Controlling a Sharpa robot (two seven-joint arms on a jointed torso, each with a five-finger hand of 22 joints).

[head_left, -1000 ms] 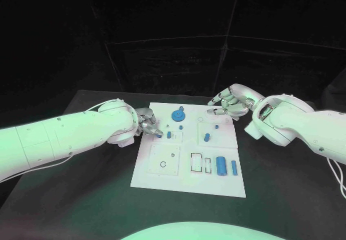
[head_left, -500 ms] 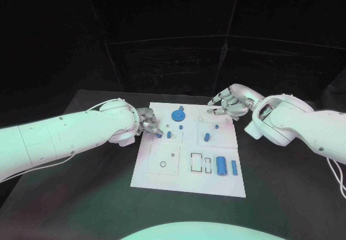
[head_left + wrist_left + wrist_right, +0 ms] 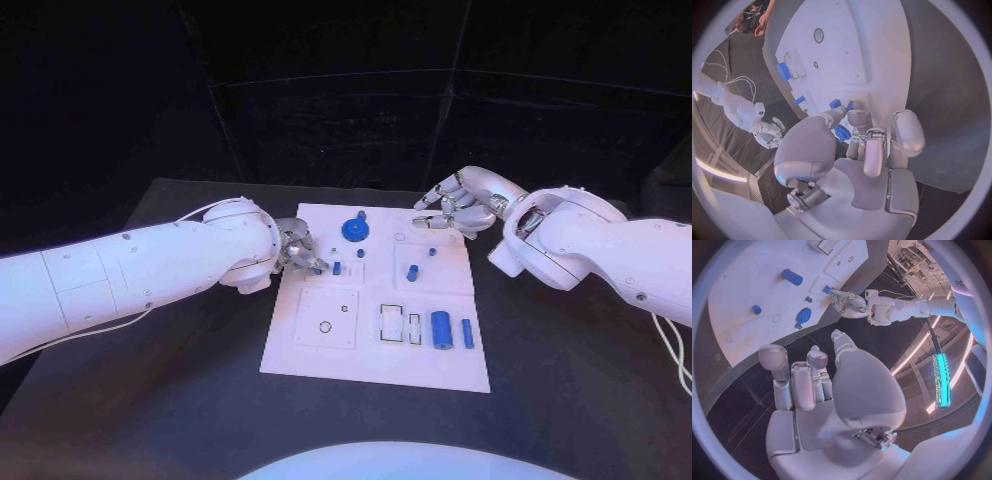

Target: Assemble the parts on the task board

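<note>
I see L silver many-fingered hand (image 3: 299,250) curled at white rectangular task board (image 3: 325,362) edge, can't tell if it's grasping anything; R silver hand (image 3: 459,205) hovers released.

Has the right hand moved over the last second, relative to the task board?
No. In the head view the right hand hovers by the far right corner of the task board, just as before, holding nothing.

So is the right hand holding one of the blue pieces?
No, the right hand has nothing in its fingers in the right wrist view; they hang off the board's edge, above the dark table.
</note>
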